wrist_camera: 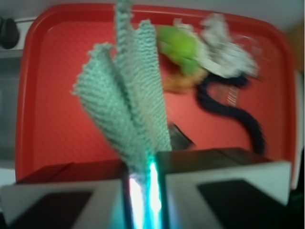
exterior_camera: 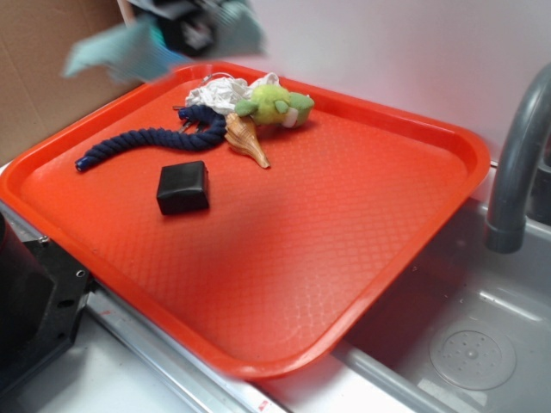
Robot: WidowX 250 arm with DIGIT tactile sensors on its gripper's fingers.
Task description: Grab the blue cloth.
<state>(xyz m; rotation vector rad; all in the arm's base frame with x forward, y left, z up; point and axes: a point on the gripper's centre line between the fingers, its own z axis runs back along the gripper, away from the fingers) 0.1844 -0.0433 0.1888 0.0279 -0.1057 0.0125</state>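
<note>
Your gripper point(wrist_camera: 142, 183) had its jaws nearly closed, pinched on a fold of the blue cloth point(wrist_camera: 126, 102); the wrist view showed the terry hanging from between the two pads in loose pleats. From the exterior view the cloth point(exterior_camera: 129, 50) was off the orange tray point(exterior_camera: 344, 232), up above its far left corner, blurred, with the arm mostly out of frame behind it. So the grab looked done, or close to it.

To do this step well, you needed to keep the squeeze firm. Only a narrow fold sat between the pads, and a frayed rag like this can slip out by its own weight if the grip eases. How deep the bite went could not be told, since the pad edges hid it. A smooth rise was the safer call, as the blur suggested fast motion and a swinging cloth tugs on a shallow pinch.

You also had clutter to mind below: the dark navy rope point(exterior_camera: 146, 142), the black box point(exterior_camera: 182, 187), the green plush toy point(exterior_camera: 274, 103), the white fabric bundle point(exterior_camera: 219, 90) and the shell point(exterior_camera: 246, 139) all lay on the tray's far half. The cloth's hanging end appeared clear of them.
</note>
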